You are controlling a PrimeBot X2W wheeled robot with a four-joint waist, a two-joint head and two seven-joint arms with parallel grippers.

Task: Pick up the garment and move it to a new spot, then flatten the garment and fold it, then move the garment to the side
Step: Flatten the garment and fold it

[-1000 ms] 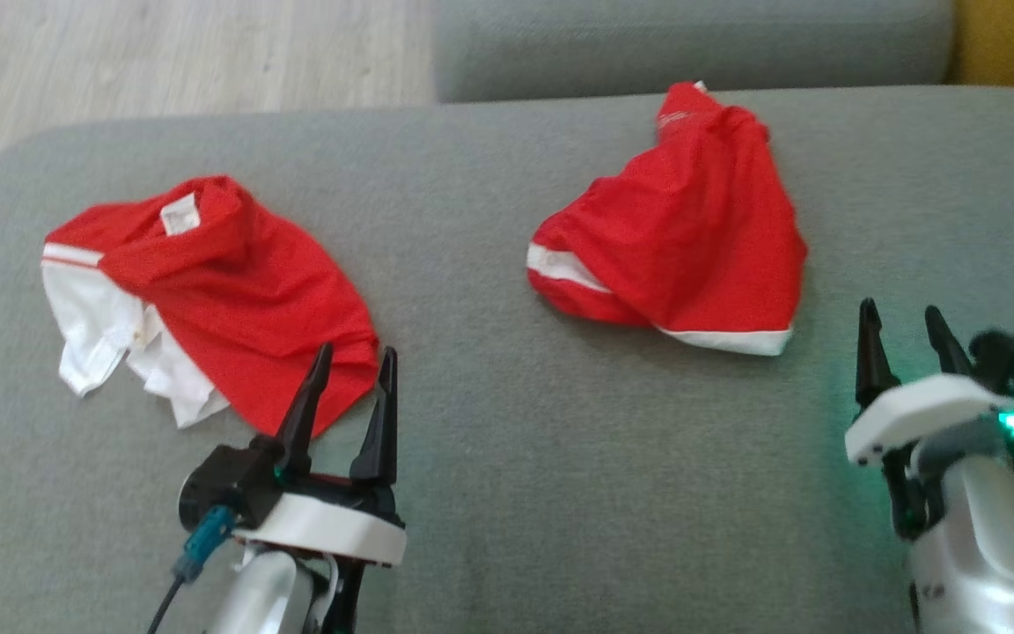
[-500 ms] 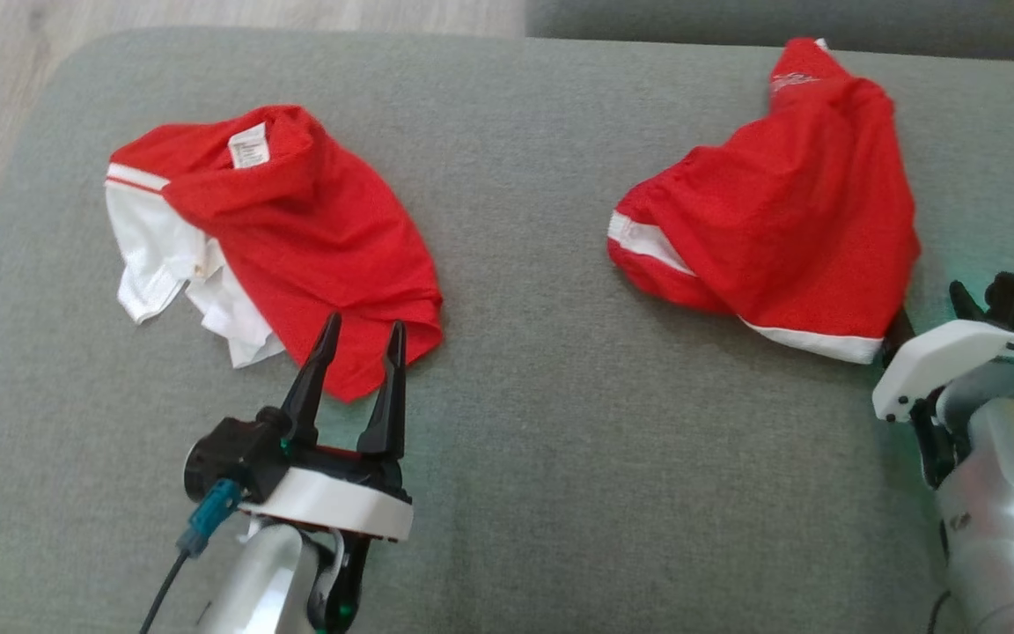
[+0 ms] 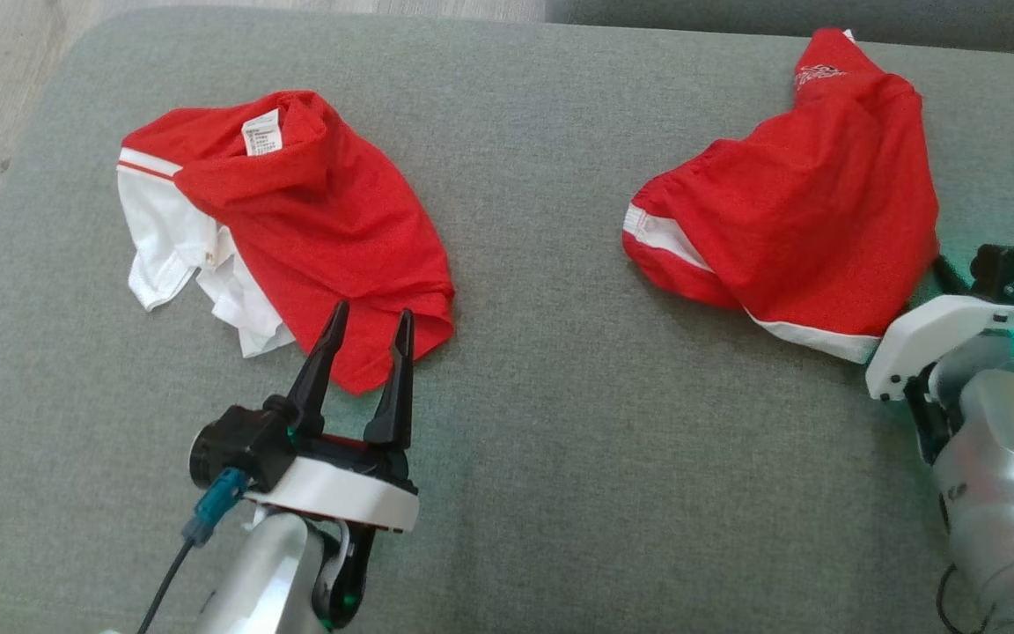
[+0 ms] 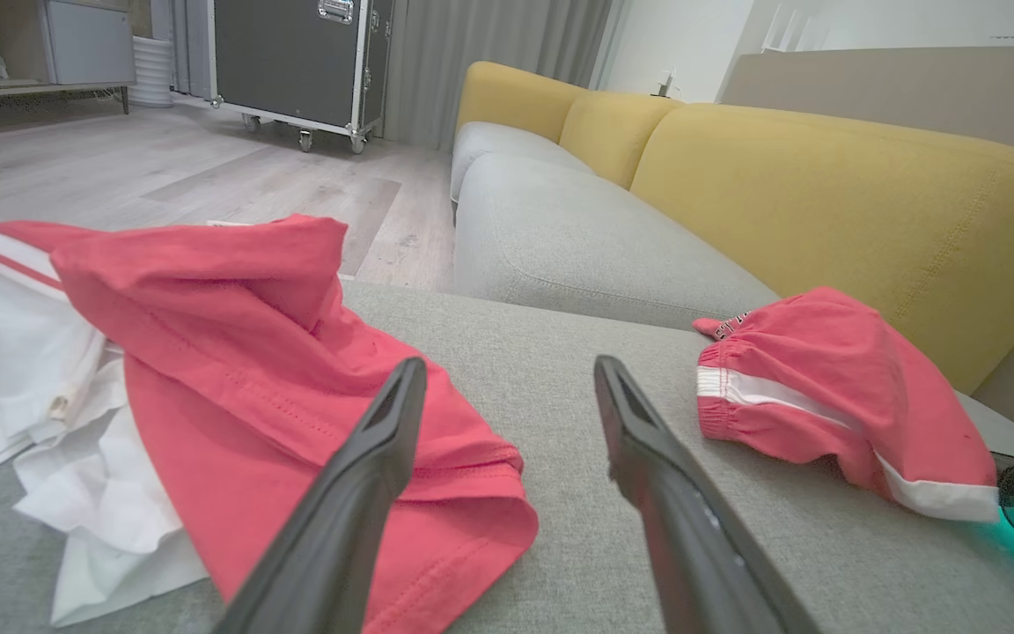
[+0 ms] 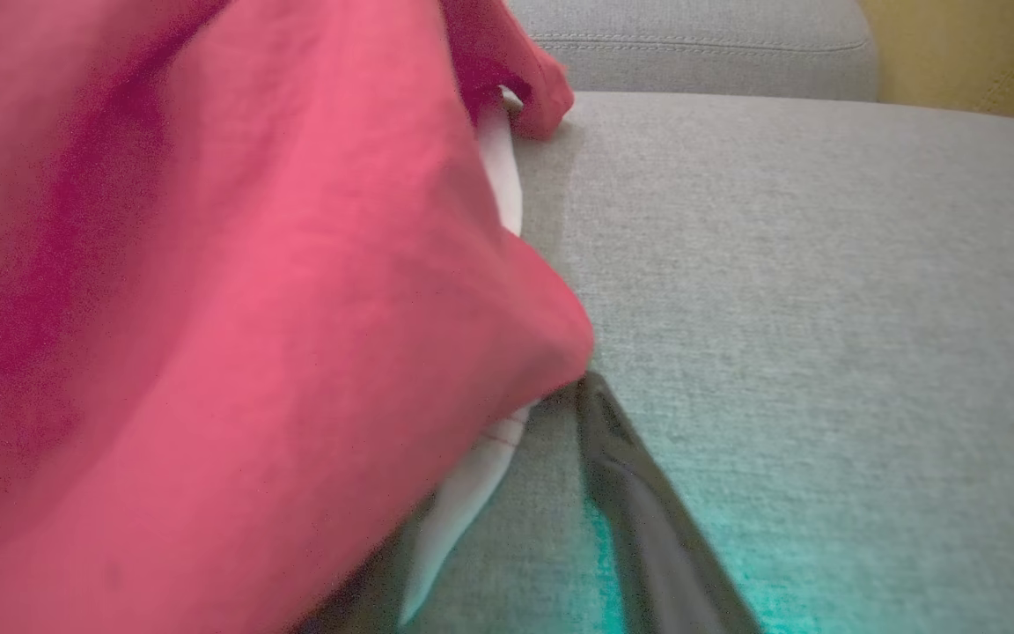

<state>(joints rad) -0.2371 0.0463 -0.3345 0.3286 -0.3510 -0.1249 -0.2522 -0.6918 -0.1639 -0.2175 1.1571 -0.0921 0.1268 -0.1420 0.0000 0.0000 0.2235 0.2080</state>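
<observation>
- Left gripper (image 3: 373, 310): jaws apart, empty, tips at near hem of red shirt (image 3: 322, 220)
- Right gripper (image 3: 922, 289): jaws spread, one finger hidden under corner of red shorts (image 3: 806, 202), other just beside it
- Both garments crumpled on grey seat cushion (image 3: 560, 440), well apart

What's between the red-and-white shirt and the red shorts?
Nothing but bare grey fabric cushion separates the crumpled red-and-white shirt from the red white-trimmed shorts, as the head view shows.

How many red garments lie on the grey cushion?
2. The left garment lies before the left tool; the right garment lies far right on the cushion. None seems hidden.
</observation>
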